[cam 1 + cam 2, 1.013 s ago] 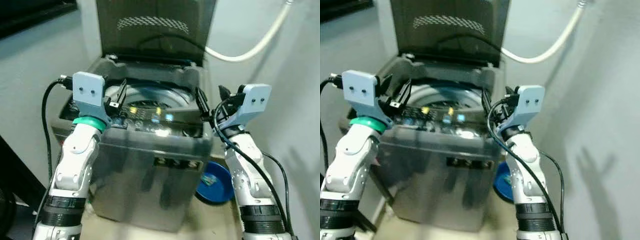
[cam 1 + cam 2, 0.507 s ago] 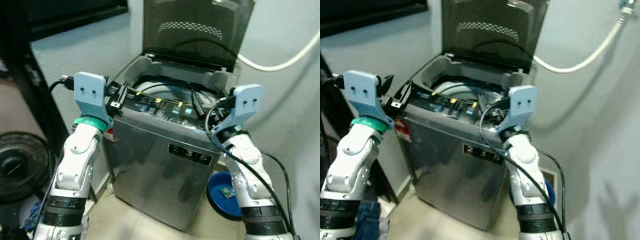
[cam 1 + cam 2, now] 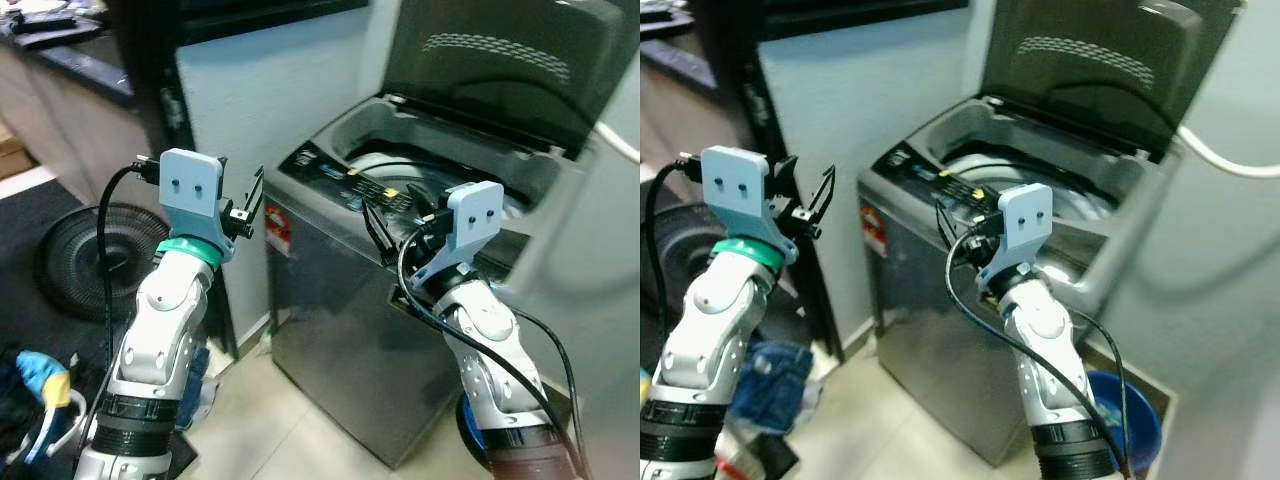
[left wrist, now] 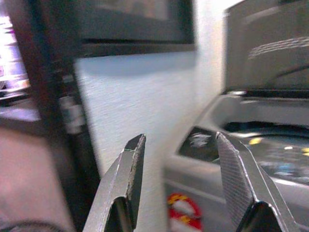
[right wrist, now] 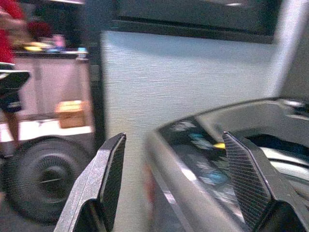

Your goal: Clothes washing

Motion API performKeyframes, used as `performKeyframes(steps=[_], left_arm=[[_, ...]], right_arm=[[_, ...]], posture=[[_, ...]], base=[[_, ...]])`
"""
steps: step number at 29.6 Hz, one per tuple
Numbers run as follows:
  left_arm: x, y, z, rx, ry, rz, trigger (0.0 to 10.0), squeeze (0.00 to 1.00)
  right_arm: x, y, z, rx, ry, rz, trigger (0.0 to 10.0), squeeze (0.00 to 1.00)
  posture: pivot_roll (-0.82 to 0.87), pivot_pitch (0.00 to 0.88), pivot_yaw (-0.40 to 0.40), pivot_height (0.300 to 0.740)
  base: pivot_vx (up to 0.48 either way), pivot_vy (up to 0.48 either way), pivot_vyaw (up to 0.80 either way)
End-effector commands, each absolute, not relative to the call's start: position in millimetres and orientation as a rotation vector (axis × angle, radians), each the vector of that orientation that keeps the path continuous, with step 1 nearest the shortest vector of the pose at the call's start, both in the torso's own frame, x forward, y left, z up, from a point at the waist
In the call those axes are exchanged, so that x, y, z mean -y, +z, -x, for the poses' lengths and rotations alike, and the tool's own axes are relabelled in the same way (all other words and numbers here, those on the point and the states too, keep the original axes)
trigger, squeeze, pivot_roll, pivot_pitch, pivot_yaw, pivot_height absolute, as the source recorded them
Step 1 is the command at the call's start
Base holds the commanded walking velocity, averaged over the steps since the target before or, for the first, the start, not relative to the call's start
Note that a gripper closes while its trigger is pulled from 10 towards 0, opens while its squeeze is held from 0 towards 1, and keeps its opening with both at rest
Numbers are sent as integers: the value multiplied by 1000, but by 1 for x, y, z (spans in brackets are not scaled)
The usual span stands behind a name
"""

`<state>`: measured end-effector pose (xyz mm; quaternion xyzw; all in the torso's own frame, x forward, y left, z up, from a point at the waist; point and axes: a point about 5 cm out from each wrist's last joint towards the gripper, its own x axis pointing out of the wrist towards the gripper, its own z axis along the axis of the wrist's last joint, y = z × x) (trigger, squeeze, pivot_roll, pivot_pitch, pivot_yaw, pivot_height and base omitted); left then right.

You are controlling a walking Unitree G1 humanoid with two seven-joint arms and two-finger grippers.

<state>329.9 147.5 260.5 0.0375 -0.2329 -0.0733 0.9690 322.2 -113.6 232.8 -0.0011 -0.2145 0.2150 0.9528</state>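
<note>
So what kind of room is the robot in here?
Probably a home laundry corner: a top-loading washing machine stands with its lid up, a pale hose runs along the wall, and clothes lie on the floor.

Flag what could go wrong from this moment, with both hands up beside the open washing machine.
The right hand hovers open right at the washing machine control panel; turning could bump a button. The left hand, also open, is near the dark frame beside the wall and might clip it. A fan and clothes lie on the floor near the robot's path, a tripping risk.
</note>
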Motion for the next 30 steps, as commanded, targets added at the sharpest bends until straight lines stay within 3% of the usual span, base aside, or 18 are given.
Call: performKeyframes(steps=[1,14,20,24,30], left_arm=[[-146,259,-329,462,-153,-77,10000,0],[-146,252,-330,428,-146,-92,10000,0],[-146,225,-332,338,-138,-113,10000,0],[-152,163,-327,134,-113,-154,10000,0],[-164,131,-317,12,-70,-168,10000,0]], right_arm=[[114,232,-320,431,447,1,10000,0],[112,228,-318,417,473,0,10000,0],[124,208,-328,346,371,-8,10000,0],[154,152,-336,139,166,-3,10000,0],[158,130,-329,65,141,6,10000,0]], posture=[[21,0,14,740],[22,0,15,740],[24,0,16,740],[30,0,17,740],[33,0,17,740]], base=[[0,0,788],[0,0,788],[0,0,783],[0,0,775],[0,0,775]])
